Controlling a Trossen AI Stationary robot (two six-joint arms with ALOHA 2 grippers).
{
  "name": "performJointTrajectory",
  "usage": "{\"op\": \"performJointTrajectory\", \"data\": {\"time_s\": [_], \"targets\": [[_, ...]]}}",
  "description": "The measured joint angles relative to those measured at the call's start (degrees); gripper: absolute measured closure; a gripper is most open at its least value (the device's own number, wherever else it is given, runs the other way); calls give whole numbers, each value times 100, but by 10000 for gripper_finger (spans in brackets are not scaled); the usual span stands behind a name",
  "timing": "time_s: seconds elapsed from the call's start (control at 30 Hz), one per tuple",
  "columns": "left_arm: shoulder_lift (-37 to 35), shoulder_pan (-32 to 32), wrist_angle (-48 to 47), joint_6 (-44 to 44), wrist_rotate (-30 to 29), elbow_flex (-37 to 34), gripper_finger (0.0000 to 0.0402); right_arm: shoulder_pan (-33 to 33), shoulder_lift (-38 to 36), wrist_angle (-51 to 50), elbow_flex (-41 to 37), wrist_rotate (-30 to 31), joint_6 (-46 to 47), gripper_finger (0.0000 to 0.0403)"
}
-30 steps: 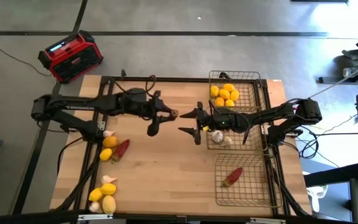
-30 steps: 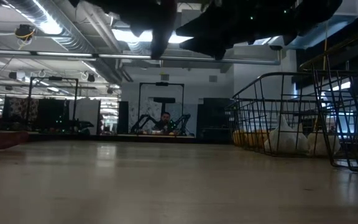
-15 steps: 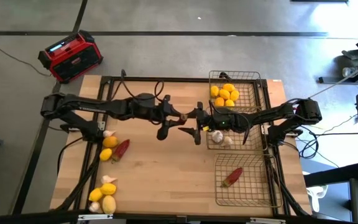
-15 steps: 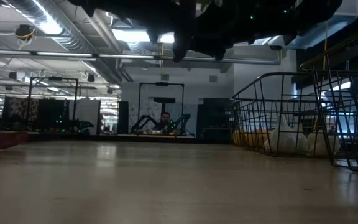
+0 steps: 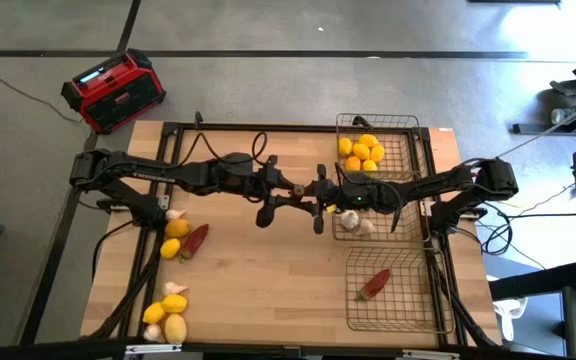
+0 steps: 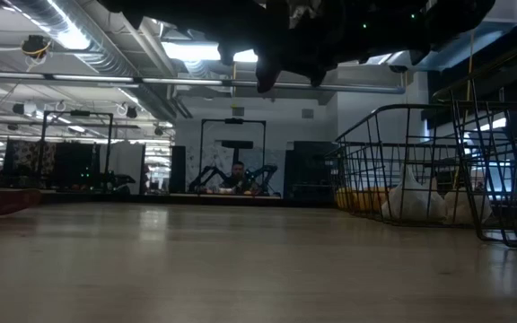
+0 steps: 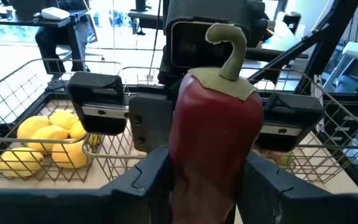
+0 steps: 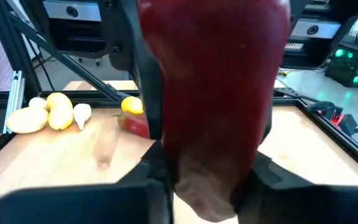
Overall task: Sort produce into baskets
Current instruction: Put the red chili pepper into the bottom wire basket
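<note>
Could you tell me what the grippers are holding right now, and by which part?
A red chili pepper, mid-handover above the table: the left gripper clamps its lower body, and the right gripper is closing on its tapered lower end.

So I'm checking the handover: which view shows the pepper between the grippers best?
The left wrist view: the pepper shows with its stem, between the left gripper fingers. The right wrist view shows it blurred; the high and low views barely show it.

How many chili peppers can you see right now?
3: one between the left end effector and right end effector at mid-table, one loose among left-side produce, one in the near basket. Others may be hidden.
</note>
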Motion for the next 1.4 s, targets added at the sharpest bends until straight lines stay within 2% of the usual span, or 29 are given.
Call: {"op": "performJointTrajectory", "data": {"time_s": [0.17, 0.3, 0.43, 0.6, 0.8, 0.93, 1.13, 1.4], "targets": [[-7, -9, -76, 2, -38, 0, 211, -4, 0, -2, 0, 20, 13, 319], [-168, -9, -539, 27, -35, 0, 178, -4, 0, -2, 0, 55, 13, 287], [-584, -9, -1164, 320, -37, -2, 167, -4, -32, -117, 0, 106, 12, 273], [-1053, 30, -2029, 543, -37, 0, 171, -4, -366, -601, 0, 68, -4, 294], [-1207, 50, -2402, 660, -170, 0, 171, 6, -1031, -1747, 4, 51, 84, 297], [-1160, 52, -2430, 675, -355, 0, 173, 167, -1557, -2920, 30, -39, 404, 294], [-1163, 50, -2392, 772, -357, 0, 175, 709, -2198, -4418, 257, 67, 869, 293], [-1161, 50, -2387, 772, -357, 0, 175, 1566, -2658, -5616, 424, 153, 2053, 293]]}}
